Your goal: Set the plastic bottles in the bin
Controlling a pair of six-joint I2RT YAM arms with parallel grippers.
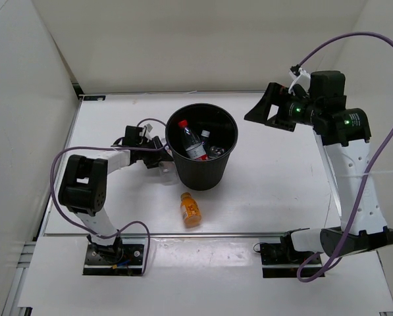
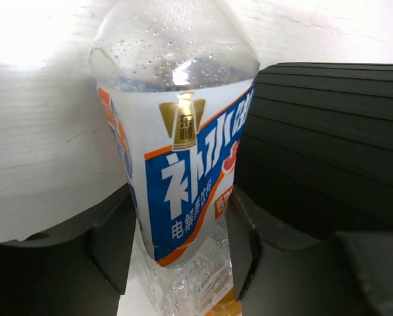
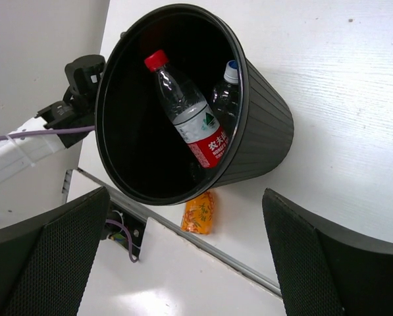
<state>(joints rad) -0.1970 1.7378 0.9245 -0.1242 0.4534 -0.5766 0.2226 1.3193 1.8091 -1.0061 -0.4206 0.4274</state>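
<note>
Only the left wrist view shows the left gripper [image 2: 180, 253] clamped on the blue-label bottle [image 2: 183, 158], just beside the bin [image 2: 328, 145]; from above, that bottle can only faintly be made out next to the arm. The right wrist view looks into the bin, where the red-cap bottle [image 3: 189, 118] leans with a blue-cap bottle [image 3: 226, 95] behind it, and the right gripper [image 1: 261, 105], held high, has its fingers wide apart. The orange bottle [image 1: 190, 209] lies on the white table [image 1: 282, 191] near the bin's base, with plain white walls [image 1: 183, 39] around.

Overhead, high right wrist share bin [image 1: 203, 172]; left wrist close on bottle [image 2: 183, 184].
</note>
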